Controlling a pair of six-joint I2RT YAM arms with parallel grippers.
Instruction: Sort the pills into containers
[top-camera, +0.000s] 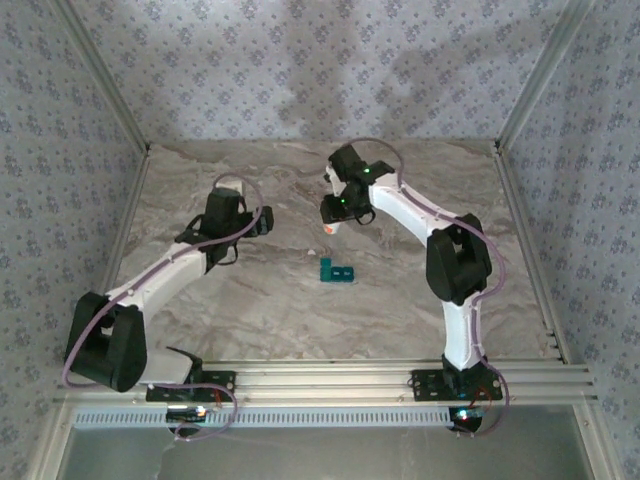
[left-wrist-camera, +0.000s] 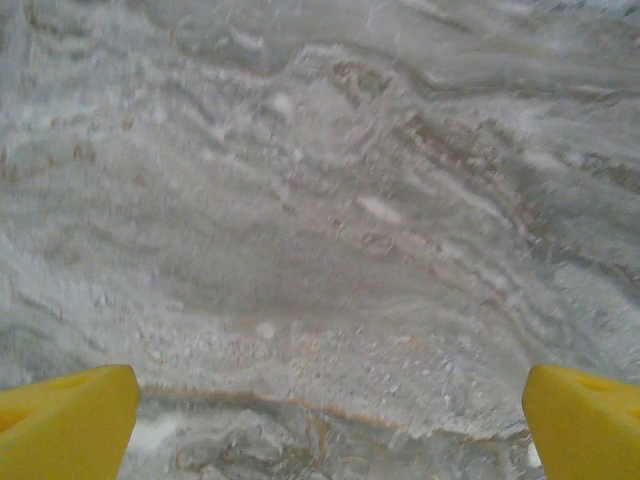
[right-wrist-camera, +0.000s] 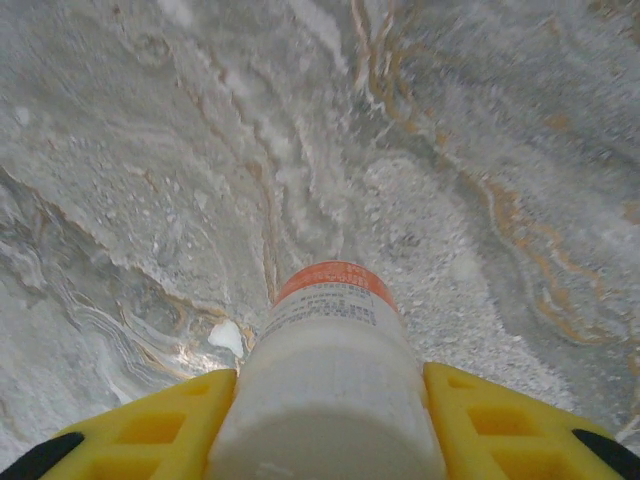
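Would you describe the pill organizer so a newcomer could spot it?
On the marble-patterned table, look to the very middle. The small pill organizer lies there, teal and blocky, unlike the white, orange-banded bottle in the right gripper.

The bench (top-camera: 250, 300), a grey-beige marbled surface, carries the small teal containers (top-camera: 336, 270) resting near its centre, well apart from every edge, and one small white piece (right-wrist-camera: 228, 337) lying flat.
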